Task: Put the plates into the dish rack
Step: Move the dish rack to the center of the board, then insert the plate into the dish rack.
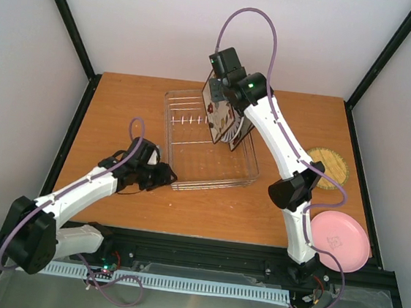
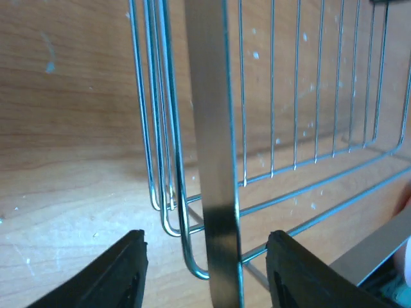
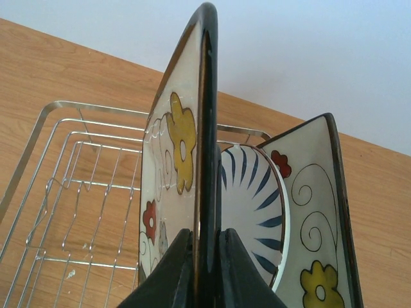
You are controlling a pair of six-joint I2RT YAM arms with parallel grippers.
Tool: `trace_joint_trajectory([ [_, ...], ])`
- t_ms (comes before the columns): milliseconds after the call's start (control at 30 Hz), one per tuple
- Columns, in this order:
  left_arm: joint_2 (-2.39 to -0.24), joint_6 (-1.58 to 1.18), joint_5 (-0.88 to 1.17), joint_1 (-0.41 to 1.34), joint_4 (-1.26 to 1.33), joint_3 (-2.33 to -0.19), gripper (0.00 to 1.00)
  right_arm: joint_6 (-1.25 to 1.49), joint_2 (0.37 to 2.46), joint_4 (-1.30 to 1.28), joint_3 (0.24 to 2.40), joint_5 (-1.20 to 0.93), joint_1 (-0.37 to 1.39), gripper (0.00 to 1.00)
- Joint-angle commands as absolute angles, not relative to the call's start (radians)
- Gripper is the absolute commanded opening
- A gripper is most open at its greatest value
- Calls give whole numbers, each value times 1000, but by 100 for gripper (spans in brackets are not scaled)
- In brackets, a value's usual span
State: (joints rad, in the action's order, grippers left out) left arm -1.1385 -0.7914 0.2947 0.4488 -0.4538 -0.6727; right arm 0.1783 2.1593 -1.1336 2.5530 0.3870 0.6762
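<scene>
R end effector (image 3: 205,244) is clenched on the dark rim of the floral plate (image 3: 180,147), held upright on edge at the rack's (image 1: 209,186) far-right part. You can't tell if the plate's bottom edge touches the wire.

L end effector (image 2: 207,236) is released, fingers either side of the rack's near-left corner strip w/ a gap on both sides.

Desk (image 1: 121,116) is orange-brown wood, boxed by white walls (image 1: 167,25) and black frame posts (image 1: 66,14).

Top view only: tan plate (image 1: 334,170) lies flat on the desk to the R, apart from the rack. Pink plate (image 1: 343,242) lies at the near-R corner by the R arm's base.

R wrist and top views: behind the held plate, a striped plate (image 3: 253,192) and a 2nd floral plate (image 3: 311,224) stand leaning.

L wrist view shows pale specks on the wood.
</scene>
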Motion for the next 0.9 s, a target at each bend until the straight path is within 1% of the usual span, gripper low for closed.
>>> trace_joint_trajectory([
  [0,-1156,-778,371,481,-617,-724,63,191,2138,-1033,2607,399,672,3],
  [33,-1150,-774,355,482,-628,-739,66,191,2144,-1033,2609,397,672,3],
  [100,-1138,-765,325,481,-650,-764,65,192,2151,-1035,2615,397,670,3],
  [267,-1123,-720,253,437,-725,-843,71,195,2172,-1046,2620,402,664,3],
  [500,-1083,-634,271,281,-791,-923,74,189,2182,-1046,2619,424,660,3],
  [633,-1082,-626,275,258,-806,-959,78,192,2186,-1039,2616,436,652,3],
  [867,-1092,-624,286,255,-803,-978,82,195,2207,-1032,2612,464,644,3],
])
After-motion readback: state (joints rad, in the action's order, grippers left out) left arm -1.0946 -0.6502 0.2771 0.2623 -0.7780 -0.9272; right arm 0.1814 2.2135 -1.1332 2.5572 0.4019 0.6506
